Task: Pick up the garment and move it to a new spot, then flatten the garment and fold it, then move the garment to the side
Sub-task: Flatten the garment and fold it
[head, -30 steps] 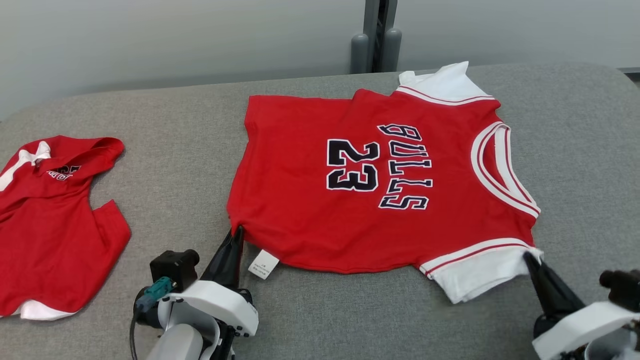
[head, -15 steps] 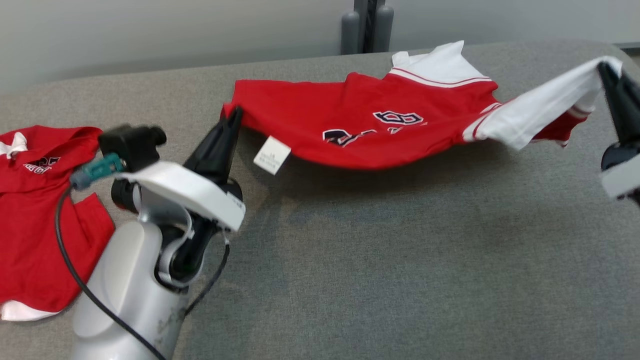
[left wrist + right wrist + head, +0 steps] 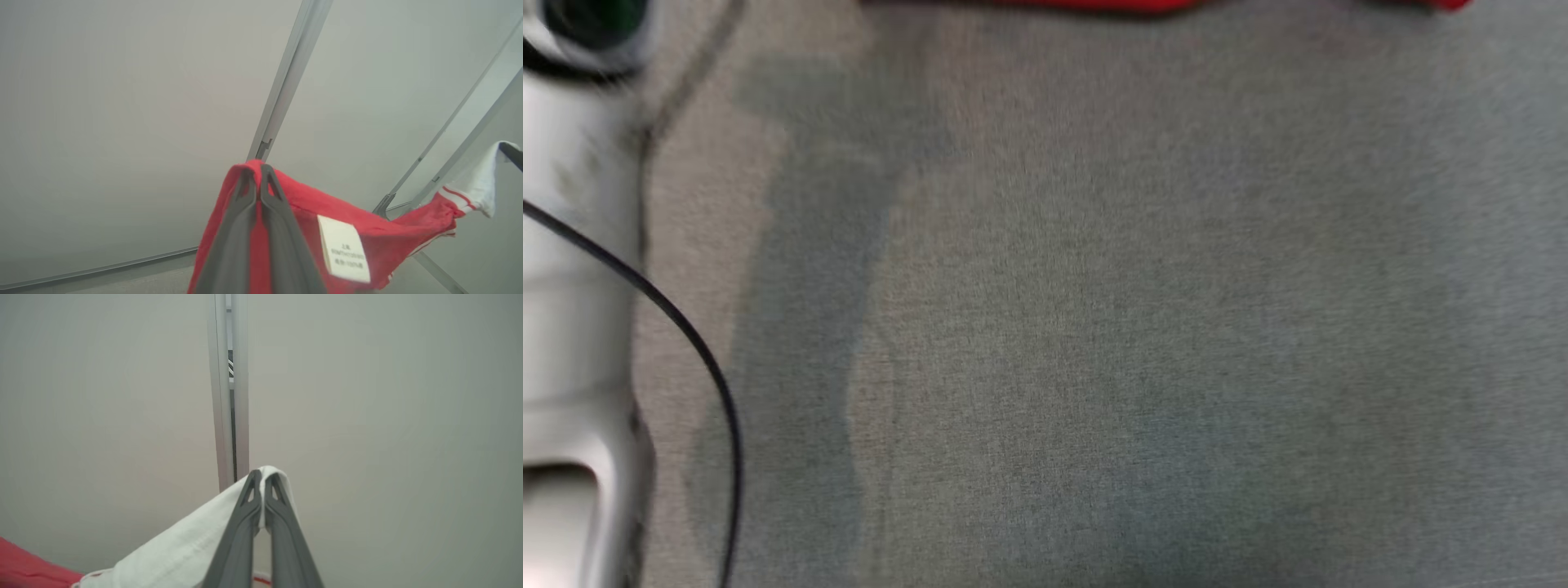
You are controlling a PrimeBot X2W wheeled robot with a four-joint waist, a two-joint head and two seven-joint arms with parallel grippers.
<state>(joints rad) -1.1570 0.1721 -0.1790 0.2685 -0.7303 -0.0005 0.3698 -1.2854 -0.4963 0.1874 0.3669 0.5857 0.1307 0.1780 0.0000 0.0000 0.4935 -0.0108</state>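
The garment [image 3: 367, 228] is a red jersey with white sleeves. In the left wrist view my left gripper [image 3: 256, 173] is shut on its red hem corner, beside a white care label [image 3: 343, 249]. In the right wrist view my right gripper [image 3: 262, 477] is shut on the white sleeve [image 3: 184, 547]. The jersey hangs stretched between both grippers, up in front of the pale wall. The right gripper's dark fingertip [image 3: 512, 153] shows at the left wrist view's right edge, holding that sleeve. In the head view a thin red strip of the garment [image 3: 1111, 4] shows along the top edge.
The grey fabric table top [image 3: 1094, 327] spreads below in the blurred head view. My pale left forearm [image 3: 568, 269] with its black cable [image 3: 686, 343] runs along the left edge. A pale wall with a metal post [image 3: 229, 396] stands behind.
Both grippers have lifted the jersey higher off the table. The head camera has tilted down, so most of the jersey and all of the second red garment have left the picture.
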